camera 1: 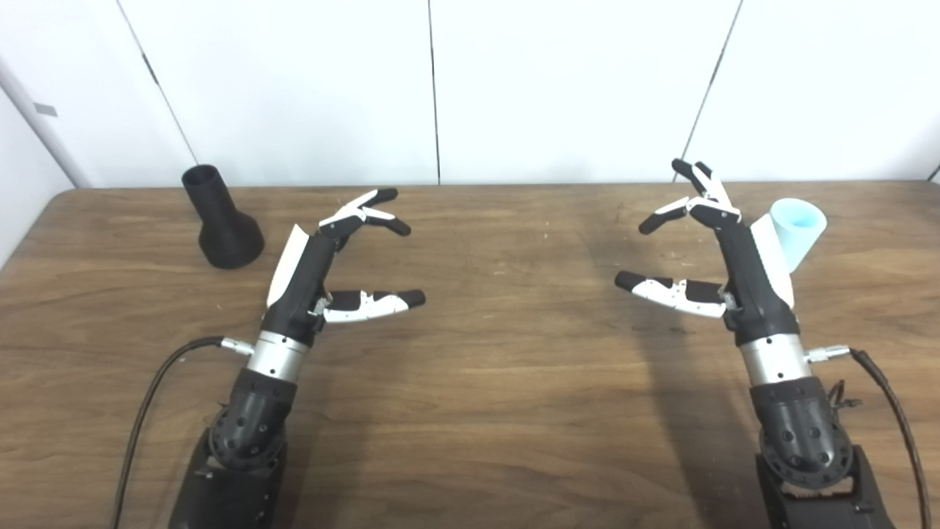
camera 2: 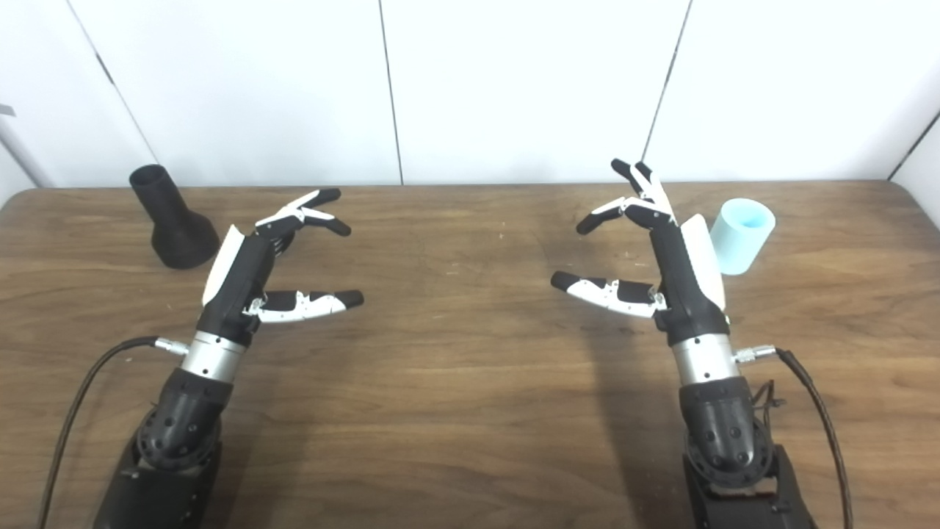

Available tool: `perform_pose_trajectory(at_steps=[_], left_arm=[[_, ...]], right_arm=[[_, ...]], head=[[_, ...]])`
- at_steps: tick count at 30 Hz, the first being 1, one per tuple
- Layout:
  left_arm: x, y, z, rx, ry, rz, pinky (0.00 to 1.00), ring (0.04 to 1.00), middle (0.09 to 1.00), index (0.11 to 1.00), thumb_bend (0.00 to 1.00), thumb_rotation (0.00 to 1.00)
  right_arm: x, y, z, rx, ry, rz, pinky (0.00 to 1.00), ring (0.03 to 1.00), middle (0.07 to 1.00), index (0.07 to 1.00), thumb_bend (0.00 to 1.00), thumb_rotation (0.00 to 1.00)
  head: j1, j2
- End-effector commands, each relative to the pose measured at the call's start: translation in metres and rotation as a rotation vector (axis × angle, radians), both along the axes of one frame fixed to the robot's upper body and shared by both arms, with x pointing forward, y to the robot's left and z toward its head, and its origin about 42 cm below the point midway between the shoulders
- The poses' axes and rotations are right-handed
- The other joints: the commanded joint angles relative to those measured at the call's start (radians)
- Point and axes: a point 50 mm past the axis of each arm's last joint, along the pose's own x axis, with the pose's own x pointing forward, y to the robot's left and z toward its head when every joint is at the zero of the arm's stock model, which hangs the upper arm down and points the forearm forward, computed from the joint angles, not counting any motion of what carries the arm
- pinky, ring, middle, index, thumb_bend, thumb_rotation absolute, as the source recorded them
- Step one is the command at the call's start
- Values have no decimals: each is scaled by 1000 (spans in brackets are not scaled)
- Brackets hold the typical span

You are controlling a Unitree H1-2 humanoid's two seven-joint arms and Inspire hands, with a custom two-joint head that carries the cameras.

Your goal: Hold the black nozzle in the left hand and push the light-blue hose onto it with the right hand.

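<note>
The black nozzle [camera 1: 220, 220] stands upright on its flared base at the table's back left, narrow tube up. The light-blue hose piece [camera 2: 742, 235], a short open tube, stands at the back right. My left hand [camera 1: 323, 261] hovers open to the right of the nozzle, apart from it, fingers spread and thumb pointing toward the table's middle. Just left of the hose, my right hand [camera 2: 661, 257] is open too, its back partly covering the hose in the left eye view. Neither hand holds anything.
The wooden table [camera 1: 477, 382] ends at a white panelled wall [camera 1: 440, 88] behind. A black cable [camera 1: 147, 397] trails from the left wrist and another cable [camera 2: 815, 411] from the right wrist, both running toward the near edge.
</note>
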Motion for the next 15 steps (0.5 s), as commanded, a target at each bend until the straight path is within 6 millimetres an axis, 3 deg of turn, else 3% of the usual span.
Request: perform_pose_trajectory(at_steps=[1, 15], left_arm=[[7, 0, 19, -3, -91, -1, 821, 892, 833, 480, 524, 63], [5, 0, 20, 11, -83, 4, 818, 890, 831, 480, 523, 63]], right_arm=[[3, 1, 16, 3, -70, 18, 1000, 1000, 920, 481, 523, 137], [2, 0, 15, 1, -56, 32, 1000, 1000, 920, 481, 523, 137]], head=[[1, 2], [2, -8]])
